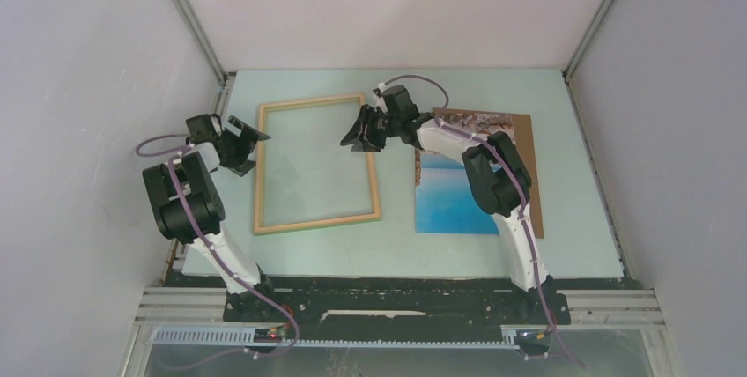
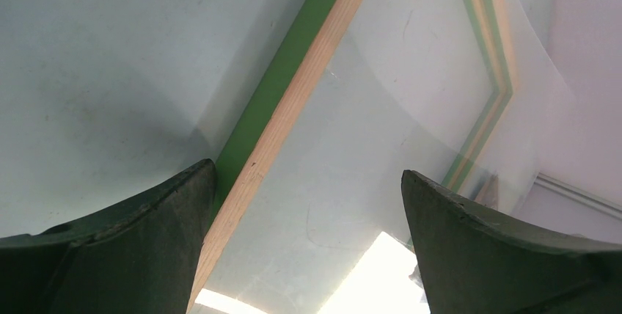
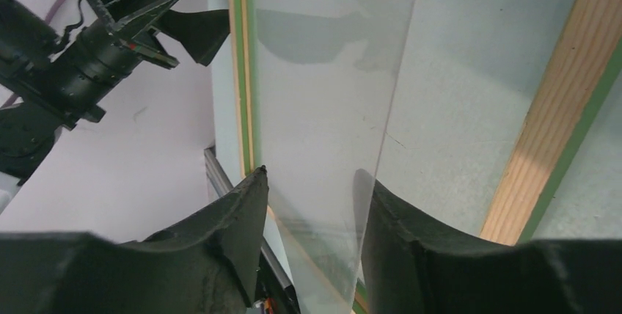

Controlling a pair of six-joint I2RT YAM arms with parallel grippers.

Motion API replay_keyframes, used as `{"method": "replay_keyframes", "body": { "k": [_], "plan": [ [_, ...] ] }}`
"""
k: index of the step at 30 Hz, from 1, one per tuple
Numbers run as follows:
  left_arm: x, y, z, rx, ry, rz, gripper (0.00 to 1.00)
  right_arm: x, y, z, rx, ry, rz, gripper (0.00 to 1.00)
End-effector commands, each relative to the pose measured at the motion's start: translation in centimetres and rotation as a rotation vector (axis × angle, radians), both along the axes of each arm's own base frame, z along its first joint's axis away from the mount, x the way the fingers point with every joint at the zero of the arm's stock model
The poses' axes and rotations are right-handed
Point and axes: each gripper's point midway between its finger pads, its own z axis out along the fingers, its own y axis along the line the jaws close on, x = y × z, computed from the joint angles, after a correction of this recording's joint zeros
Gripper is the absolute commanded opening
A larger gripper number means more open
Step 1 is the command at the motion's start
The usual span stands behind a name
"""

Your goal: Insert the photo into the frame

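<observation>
The main step is not yet done: the photo (image 1: 449,205), a flat seaside print, lies on a brown board (image 1: 522,123) right of the frame (image 1: 318,220). The frame has thin pale-wood rails edged green and lies flat on the counter (image 1: 573,218), with a clear pane (image 3: 323,72) inside. The left end effector (image 1: 257,152) gapes wide over the frame's left rail. The right end effector (image 1: 354,128), by the right rail, has its jaws parted around the pane's edge.

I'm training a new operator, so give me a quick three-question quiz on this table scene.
1. True or false: the rectangular seaside photo print lies inside the thin pale-wood rectangular frame.
2. The left gripper is: A) shut, B) open over a frame rail, C) clamped on the photo.
3. Fill in: the photo lies on a flat brown ____.
Key: 1 false; 2 B; 3 board.
</observation>
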Motion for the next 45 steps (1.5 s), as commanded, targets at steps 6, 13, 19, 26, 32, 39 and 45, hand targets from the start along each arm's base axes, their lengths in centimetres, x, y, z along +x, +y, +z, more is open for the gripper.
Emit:
{"method": "replay_keyframes", "body": {
  "k": [6, 13, 19, 26, 32, 39, 45],
  "plan": [
    [-0.2, -0.4, 1.7, 0.001, -0.040, -0.011, 1.00, -0.5, -1.0, -1.3, -0.272, -0.010, 0.018, 0.92],
    [-0.3, 0.1, 2.2, 0.043, -0.040, -0.006, 1.00, -0.7, -4.3, -1.4, -0.523, -0.075, 0.021, 1.00],
    [-0.7, 1.2, 3.3, 0.128, -0.034, 0.001, 1.00, -1.2, -6.6, 0.3, -0.552, -0.157, 0.072, 0.99],
    [-0.5, 0.5, 2.7, 0.142, -0.015, -0.036, 1.00, 2.0, -6.4, 0.6, -0.352, -0.171, 0.031, 0.97],
    [-0.4, -0.1, 1.2, 0.102, 0.020, -0.047, 1.00, 2.5, -6.2, -0.6, -0.295, -0.110, -0.005, 0.92],
    [-0.6, -2.2, 0.9, -0.028, -0.009, -0.044, 1.00, 2.1, -6.3, -2.2, -0.254, -0.035, -0.005, 0.87],
    [-3.3, -4.4, -0.1, -0.105, 0.021, -0.001, 1.00, 1.0, -6.7, -2.5, -0.230, -0.005, 0.018, 0.80]
  ]
}}
